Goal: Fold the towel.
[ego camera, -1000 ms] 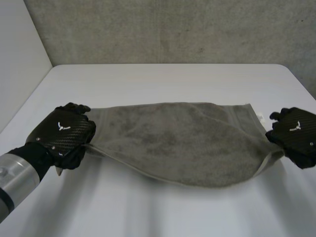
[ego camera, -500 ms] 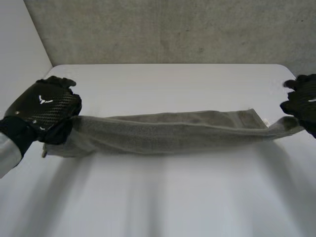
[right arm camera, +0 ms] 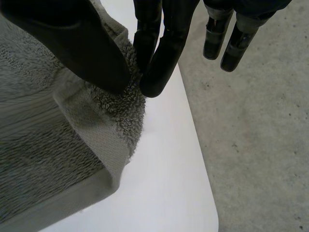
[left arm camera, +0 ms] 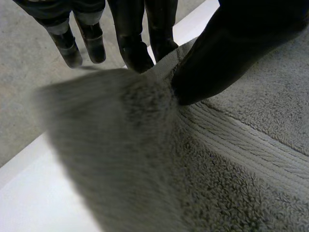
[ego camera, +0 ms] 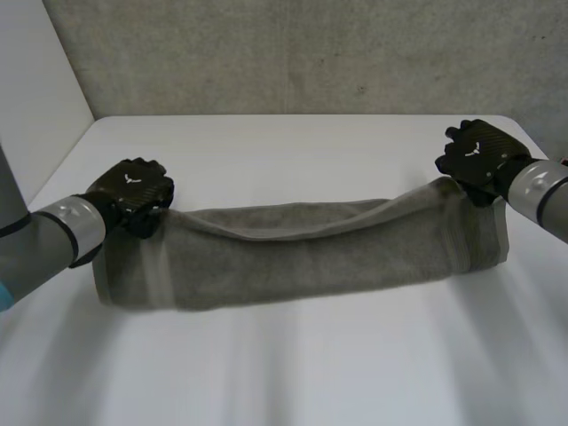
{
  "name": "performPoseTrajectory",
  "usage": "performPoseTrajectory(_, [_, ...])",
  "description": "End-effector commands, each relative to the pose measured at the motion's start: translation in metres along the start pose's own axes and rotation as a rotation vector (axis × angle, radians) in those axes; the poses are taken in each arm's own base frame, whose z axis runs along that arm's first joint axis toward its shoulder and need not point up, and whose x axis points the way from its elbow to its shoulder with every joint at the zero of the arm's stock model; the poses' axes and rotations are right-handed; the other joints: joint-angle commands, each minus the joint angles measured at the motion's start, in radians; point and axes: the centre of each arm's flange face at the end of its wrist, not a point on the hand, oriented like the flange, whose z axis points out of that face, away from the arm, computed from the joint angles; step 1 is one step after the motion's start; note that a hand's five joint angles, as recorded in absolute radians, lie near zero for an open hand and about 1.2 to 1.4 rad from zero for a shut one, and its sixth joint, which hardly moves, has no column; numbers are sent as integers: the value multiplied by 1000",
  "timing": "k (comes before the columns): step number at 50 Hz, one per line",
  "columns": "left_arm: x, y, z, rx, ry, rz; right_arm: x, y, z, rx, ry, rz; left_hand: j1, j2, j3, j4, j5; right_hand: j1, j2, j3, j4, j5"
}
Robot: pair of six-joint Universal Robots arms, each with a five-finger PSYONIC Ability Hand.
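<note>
White table, towel strung end to end

Grey wall stands behind the towel. The towel hangs as a long band, seemingly doubled lengthwise, sagging at its middle, its lower part apparently on the table. My left hand pinches the towel's left upper corner between thumb and fingers. My right hand pinches the right upper corner likewise. I judge both grips sit at the corners so the cloth will lay down evenly.
</note>
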Motion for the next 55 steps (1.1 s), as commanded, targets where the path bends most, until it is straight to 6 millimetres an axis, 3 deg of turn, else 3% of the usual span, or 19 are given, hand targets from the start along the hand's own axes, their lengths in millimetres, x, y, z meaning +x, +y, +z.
performPoseTrajectory(1, [0, 5, 20, 30, -1, 16, -9, 12, 31, -7, 47, -11, 129, 50, -40, -47, 55, 144, 62, 5, -47, 62])
performPoseTrajectory(18, [1, 9, 52, 102, -82, 63, -29, 31, 67, 4, 68, 12, 129, 50, -40, -47, 55, 144, 62, 5, -47, 62])
performPoseTrajectory(29, [4, 12, 57, 113, -81, 68, -27, 37, 80, 8, 113, 1, 129, 50, -40, -47, 55, 144, 62, 5, -47, 62])
performPoseTrajectory(38, [12, 20, 63, 100, -63, 65, -37, 40, 91, 13, 104, 1, 129, 50, -40, -47, 55, 144, 62, 5, -47, 62])
performPoseTrajectory(55, [6, 22, 71, 123, -112, 76, -36, 50, 109, 28, 183, 8, 129, 50, -40, -47, 55, 144, 62, 5, -47, 62])
